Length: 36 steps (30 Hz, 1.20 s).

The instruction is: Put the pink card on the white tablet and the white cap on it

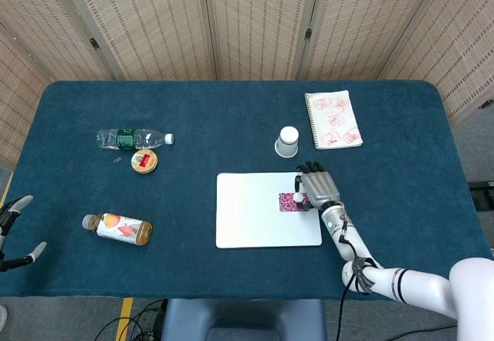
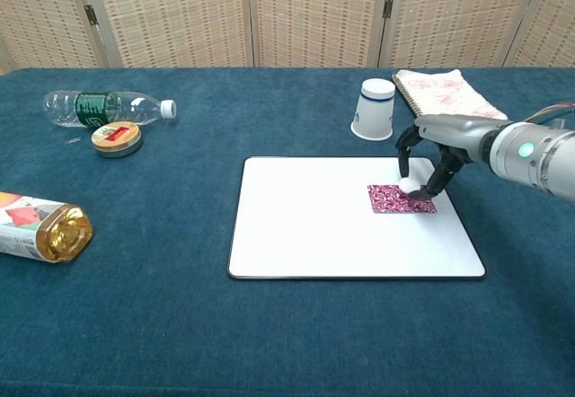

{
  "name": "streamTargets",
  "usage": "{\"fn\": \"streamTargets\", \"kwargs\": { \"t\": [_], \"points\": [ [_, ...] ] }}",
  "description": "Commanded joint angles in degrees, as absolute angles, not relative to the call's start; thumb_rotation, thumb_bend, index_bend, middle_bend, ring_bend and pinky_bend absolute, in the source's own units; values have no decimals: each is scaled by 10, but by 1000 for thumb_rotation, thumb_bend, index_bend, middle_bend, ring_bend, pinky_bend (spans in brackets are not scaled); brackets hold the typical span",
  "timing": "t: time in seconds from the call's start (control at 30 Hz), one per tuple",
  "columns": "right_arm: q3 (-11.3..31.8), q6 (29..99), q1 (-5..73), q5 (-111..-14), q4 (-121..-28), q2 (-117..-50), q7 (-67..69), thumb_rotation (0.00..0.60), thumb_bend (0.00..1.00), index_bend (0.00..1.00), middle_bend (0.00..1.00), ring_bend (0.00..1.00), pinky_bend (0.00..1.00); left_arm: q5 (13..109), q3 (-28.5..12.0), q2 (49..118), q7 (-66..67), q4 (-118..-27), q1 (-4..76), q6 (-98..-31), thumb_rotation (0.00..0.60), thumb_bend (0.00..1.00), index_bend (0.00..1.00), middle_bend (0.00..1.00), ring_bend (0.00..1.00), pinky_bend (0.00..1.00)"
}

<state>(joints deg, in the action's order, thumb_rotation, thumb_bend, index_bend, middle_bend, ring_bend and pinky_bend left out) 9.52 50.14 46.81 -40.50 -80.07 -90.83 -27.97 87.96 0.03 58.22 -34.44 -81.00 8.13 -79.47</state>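
- The left hand is seen only at the far left edge of the head view, over the table's left edge; its fingers are spread and nothing is held.
- A white-capped juice bottle with a fruit label lies on its side near the front left of the dark blue cloth-covered table.
- A clear plastic water bottle with a green label lies on its side further back, with a small round tin with a red-and-tan lid just beside it.
- The flat white rectangular tablet lies at the table's middle.
- The small pink patterned card is seen lying flat on the tablet's right part.
- The right hand is held over the card's right end, fingers curled downward.
- The small round white cap is pinched between its fingertips, directly above or on the card; contact with the card cannot be told.
- An upturned white paper cup stands behind the tablet's right corner, apart from the hand.
- A spiral-bound notebook with red sketches lies at the back right.
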Motion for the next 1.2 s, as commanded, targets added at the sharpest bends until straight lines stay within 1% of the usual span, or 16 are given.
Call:
{"fn": "streamTargets", "kwargs": {
  "t": [0.03, 0.1, 0.23, 0.33, 0.4, 0.53, 0.63, 0.73, 0.83, 1.0, 1.13, 1.17, 1.2],
  "points": [
    [93, 501, 469, -401, -802, -909, -282, 600, 222, 557, 143, 0, 0, 879, 0, 582, -346, -809, 81, -795, 600, 340, 0, 97, 72, 231],
    [92, 503, 469, -402, -804, -909, -282, 600, 203, 527, 131, 0, 0, 878, 0, 583, -345, -808, 82, -793, 600, 340, 0, 97, 72, 231],
    [92, 502, 469, -404, -809, -905, -279, 600, 168, 378, 107, 0, 0, 878, 0, 583, -343, -808, 83, -791, 600, 340, 0, 97, 72, 231],
    [90, 501, 468, -404, -813, -900, -278, 600, 159, 305, 95, 0, 0, 877, 0, 584, -341, -808, 83, -790, 600, 340, 0, 97, 72, 231],
    [88, 501, 468, -404, -816, -896, -279, 600, 156, 280, 88, 0, 0, 876, -1, 584, -340, -809, 83, -790, 600, 340, 0, 97, 72, 231],
    [89, 513, 461, -411, -830, -884, -273, 600, 154, 268, 82, 0, 0, 875, -1, 584, -338, -808, 83, -791, 600, 340, 0, 97, 72, 231],
    [89, 537, 447, -428, -854, -866, -261, 600, 153, 267, 81, 0, 0, 874, -1, 584, -337, -808, 83, -789, 600, 340, 0, 97, 72, 231],
    [87, 571, 423, -458, -886, -841, -240, 600, 149, 267, 80, 0, 0, 874, -3, 585, -332, -809, 82, -791, 600, 340, 0, 97, 72, 231],
    [79, 618, 389, -511, -915, -816, -206, 600, 148, 267, 81, 0, 0, 874, -3, 585, -323, -812, 82, -793, 600, 340, 0, 97, 72, 231],
    [48, 718, 315, -628, -920, -791, -127, 600, 146, 267, 82, 0, 0, 874, -2, 586, -295, -824, 82, -793, 600, 340, 0, 97, 72, 231],
    [17, 758, 266, -690, -906, -776, -61, 600, 146, 264, 92, 0, 0, 869, -5, 588, -261, -836, 80, -798, 600, 340, 0, 97, 72, 231],
    [5, 768, 253, -706, -900, -770, -56, 600, 146, 248, 91, 0, 0, 868, -6, 591, -245, -839, 79, -802, 600, 340, 0, 97, 72, 231],
    [-4, 774, 244, -715, -897, -764, -58, 600, 145, 210, 86, 0, 0, 868, -7, 592, -235, -843, 78, -804, 600, 340, 0, 97, 72, 231]
  ]
}}
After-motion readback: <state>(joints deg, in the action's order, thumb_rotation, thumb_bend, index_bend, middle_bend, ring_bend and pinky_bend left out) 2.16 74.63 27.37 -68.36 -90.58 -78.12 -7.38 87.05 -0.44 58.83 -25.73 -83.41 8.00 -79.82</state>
